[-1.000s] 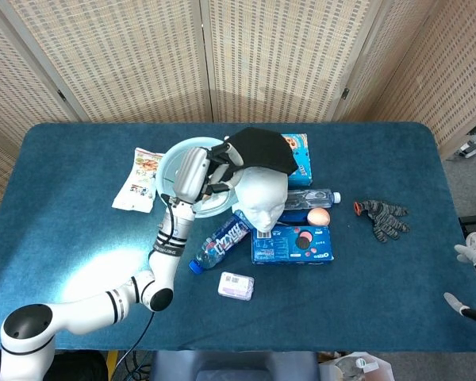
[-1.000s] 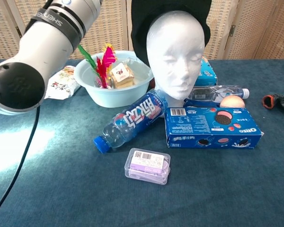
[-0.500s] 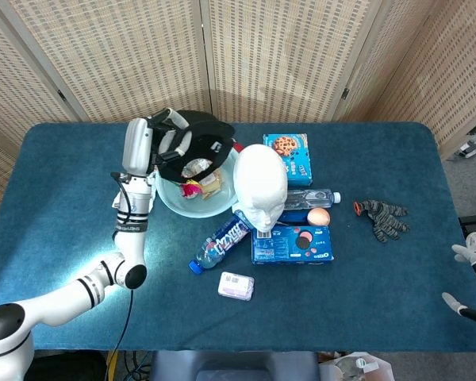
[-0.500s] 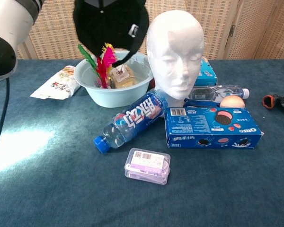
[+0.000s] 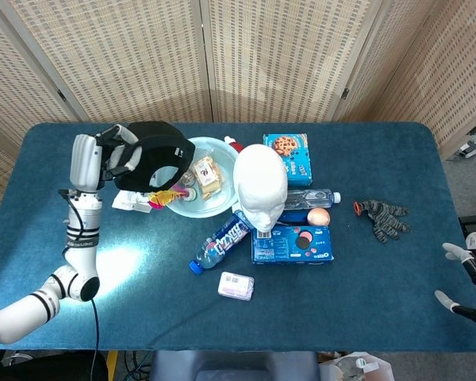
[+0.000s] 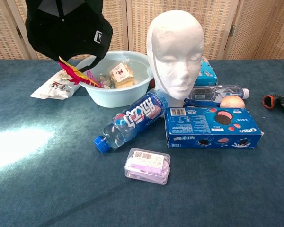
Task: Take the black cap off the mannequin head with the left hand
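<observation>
left robot hand grasping black cap, held aloft left of the bare mannequin head, clear of the bowl. right robot hand released, far right of the head.

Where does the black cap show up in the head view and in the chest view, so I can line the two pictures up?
Head view: black cap at left of centre, held by the left robot hand, beside the light blue bowl.
Chest view: cap at top left, hanging above the bowl's left rim.
Shared landmark: the white mannequin head, bare, right of the bowl.
</observation>
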`<action>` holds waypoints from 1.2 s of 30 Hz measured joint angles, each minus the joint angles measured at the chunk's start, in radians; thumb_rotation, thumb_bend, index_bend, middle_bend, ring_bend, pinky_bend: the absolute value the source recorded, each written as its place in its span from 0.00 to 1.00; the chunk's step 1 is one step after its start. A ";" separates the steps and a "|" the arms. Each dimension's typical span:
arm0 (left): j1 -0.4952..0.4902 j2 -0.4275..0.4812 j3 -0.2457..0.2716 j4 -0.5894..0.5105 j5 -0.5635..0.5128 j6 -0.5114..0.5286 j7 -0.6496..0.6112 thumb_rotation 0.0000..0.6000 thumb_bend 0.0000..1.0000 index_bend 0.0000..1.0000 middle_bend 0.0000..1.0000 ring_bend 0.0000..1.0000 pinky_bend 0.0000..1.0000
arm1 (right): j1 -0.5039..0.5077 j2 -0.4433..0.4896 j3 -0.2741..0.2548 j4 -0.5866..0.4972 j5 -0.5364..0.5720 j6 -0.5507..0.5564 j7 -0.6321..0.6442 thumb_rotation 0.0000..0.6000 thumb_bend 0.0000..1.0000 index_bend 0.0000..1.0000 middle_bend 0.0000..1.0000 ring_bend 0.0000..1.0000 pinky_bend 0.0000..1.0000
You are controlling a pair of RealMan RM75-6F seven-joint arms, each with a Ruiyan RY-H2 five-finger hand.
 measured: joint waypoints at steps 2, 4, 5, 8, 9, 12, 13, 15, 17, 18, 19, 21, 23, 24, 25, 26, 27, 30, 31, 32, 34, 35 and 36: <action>0.022 0.020 0.008 0.000 0.007 0.016 -0.009 1.00 0.43 0.68 1.00 1.00 1.00 | 0.000 0.001 0.000 -0.002 0.000 0.000 -0.002 1.00 0.02 0.25 0.36 0.27 0.27; 0.035 0.037 0.007 -0.004 0.006 0.027 -0.016 1.00 0.43 0.68 1.00 1.00 1.00 | 0.002 0.002 -0.001 -0.005 -0.003 -0.001 -0.005 1.00 0.02 0.25 0.36 0.27 0.27; 0.041 0.048 0.003 -0.009 0.003 0.031 -0.021 1.00 0.43 0.68 1.00 1.00 1.00 | 0.002 0.003 -0.001 -0.006 -0.005 0.000 -0.006 1.00 0.02 0.25 0.36 0.27 0.27; 0.053 0.077 -0.007 -0.032 -0.005 0.039 -0.024 1.00 0.43 0.68 1.00 1.00 1.00 | 0.004 0.003 -0.002 -0.013 -0.012 0.001 -0.010 1.00 0.02 0.25 0.36 0.27 0.27; 0.056 0.086 -0.009 -0.039 -0.007 0.041 -0.023 1.00 0.43 0.68 1.00 1.00 1.00 | 0.004 0.004 -0.002 -0.014 -0.014 0.003 -0.011 1.00 0.02 0.25 0.36 0.27 0.27; 0.072 0.116 -0.008 -0.056 -0.004 0.052 -0.009 1.00 0.43 0.68 1.00 1.00 1.00 | 0.002 0.004 -0.003 -0.016 -0.015 0.008 -0.012 1.00 0.02 0.25 0.36 0.27 0.27; 0.079 0.124 -0.005 -0.059 0.000 0.057 -0.006 1.00 0.43 0.68 1.00 1.00 1.00 | 0.001 0.005 -0.004 -0.015 -0.014 0.009 -0.011 1.00 0.02 0.25 0.36 0.27 0.27; 0.095 0.142 0.003 -0.067 0.005 0.064 -0.003 1.00 0.43 0.68 1.00 1.00 1.00 | -0.001 0.005 -0.005 -0.014 -0.013 0.010 -0.010 1.00 0.02 0.25 0.36 0.27 0.27; 0.112 0.157 0.011 -0.076 0.007 0.069 -0.002 1.00 0.43 0.68 1.00 1.00 1.00 | -0.001 0.004 -0.005 -0.013 -0.013 0.011 -0.008 1.00 0.02 0.25 0.36 0.27 0.27; 0.119 0.164 0.016 -0.079 0.009 0.072 -0.001 1.00 0.43 0.68 1.00 1.00 1.00 | -0.001 0.004 -0.005 -0.012 -0.013 0.011 -0.007 1.00 0.01 0.25 0.36 0.27 0.27; 0.126 0.171 0.022 -0.082 0.012 0.074 -0.001 1.00 0.43 0.68 1.00 1.00 1.00 | -0.001 0.003 -0.005 -0.011 -0.014 0.012 -0.007 1.00 0.02 0.25 0.36 0.27 0.27; 0.144 0.188 0.035 -0.089 0.022 0.082 -0.001 1.00 0.43 0.68 1.00 1.00 1.00 | 0.001 0.003 -0.005 -0.011 -0.017 0.012 -0.007 1.00 0.01 0.25 0.36 0.27 0.27; 0.161 0.206 0.045 -0.096 0.031 0.094 0.000 1.00 0.43 0.68 1.00 1.00 1.00 | 0.003 0.003 -0.005 -0.012 -0.018 0.010 -0.008 1.00 0.02 0.25 0.36 0.27 0.27; 0.167 0.213 0.049 -0.101 0.034 0.097 -0.002 1.00 0.43 0.68 1.00 1.00 1.00 | 0.004 0.003 -0.005 -0.014 -0.019 0.010 -0.009 1.00 0.02 0.25 0.36 0.27 0.27; 0.174 0.220 0.052 -0.106 0.036 0.100 -0.003 1.00 0.43 0.68 1.00 1.00 1.00 | 0.006 0.003 -0.005 -0.015 -0.021 0.009 -0.010 1.00 0.02 0.25 0.36 0.27 0.27; 0.183 0.228 0.057 -0.111 0.039 0.103 -0.005 1.00 0.43 0.69 1.00 1.00 1.00 | 0.007 0.003 -0.004 -0.016 -0.022 0.008 -0.011 1.00 0.02 0.25 0.36 0.27 0.27; 0.189 0.233 0.062 -0.114 0.041 0.105 -0.006 1.00 0.43 0.69 1.00 1.00 1.00 | 0.008 0.003 -0.004 -0.017 -0.022 0.006 -0.012 1.00 0.02 0.25 0.36 0.27 0.27; 0.209 0.239 0.080 -0.121 0.046 0.110 -0.013 1.00 0.43 0.69 1.00 1.00 1.00 | 0.012 0.000 -0.004 -0.017 -0.022 0.001 -0.013 1.00 0.01 0.25 0.36 0.27 0.27; 0.215 0.239 0.086 -0.122 0.048 0.109 -0.016 1.00 0.43 0.69 1.00 1.00 1.00 | 0.013 0.000 -0.004 -0.017 -0.022 -0.001 -0.013 1.00 0.01 0.25 0.36 0.27 0.27; 0.219 0.237 0.096 -0.123 0.051 0.109 -0.018 1.00 0.43 0.69 1.00 1.00 1.00 | 0.015 -0.001 -0.005 -0.017 -0.023 -0.003 -0.014 1.00 0.02 0.25 0.36 0.27 0.27; 0.225 0.230 0.113 -0.120 0.059 0.107 -0.021 1.00 0.43 0.69 1.00 1.00 1.00 | 0.017 -0.002 -0.005 -0.018 -0.024 -0.005 -0.016 1.00 0.02 0.25 0.36 0.27 0.27; 0.229 0.224 0.125 -0.114 0.068 0.107 -0.021 1.00 0.43 0.69 1.00 1.00 1.00 | 0.017 -0.002 -0.005 -0.019 -0.025 -0.005 -0.017 1.00 0.02 0.25 0.36 0.27 0.27; 0.231 0.218 0.135 -0.108 0.076 0.107 -0.021 1.00 0.43 0.69 1.00 1.00 1.00 | 0.017 -0.001 -0.005 -0.020 -0.025 -0.004 -0.018 1.00 0.02 0.25 0.36 0.27 0.27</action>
